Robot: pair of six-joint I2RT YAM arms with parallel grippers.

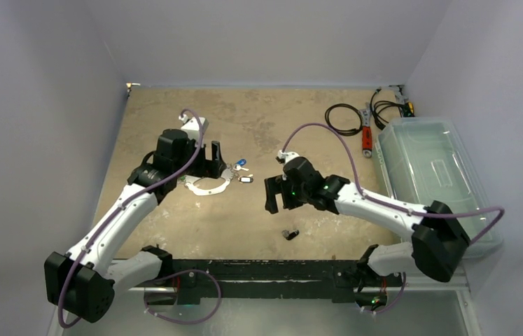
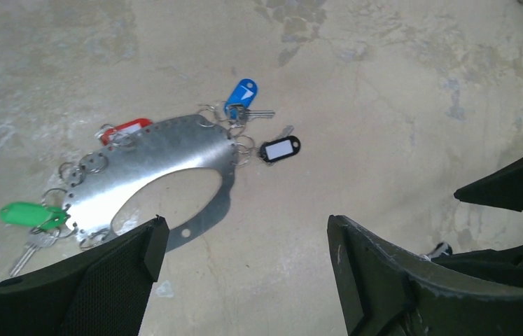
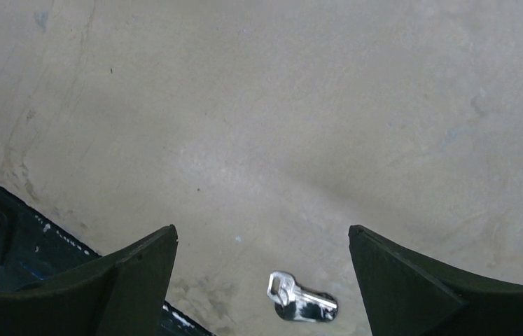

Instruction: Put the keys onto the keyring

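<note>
The keyring (image 2: 153, 164) is a silver hoop with a wide flat crescent, lying on the table (image 1: 258, 133); it also shows in the top view (image 1: 206, 186). Keys with a green tag (image 2: 26, 214), a red tag (image 2: 127, 129), a blue tag (image 2: 241, 94) and a black tag (image 2: 279, 148) hang on small rings along its edge. A loose silver key on a black tag (image 3: 300, 301) lies alone near the table's front edge (image 1: 290, 234). My left gripper (image 2: 244, 231) is open above the far part of the keyring. My right gripper (image 3: 262, 238) is open above the table behind the loose key.
A clear plastic bin (image 1: 433, 168) stands at the right edge. Black coiled cables (image 1: 346, 119) and a red tool (image 1: 367, 136) lie at the back right. The black front rail (image 3: 6, 231) runs close to the loose key.
</note>
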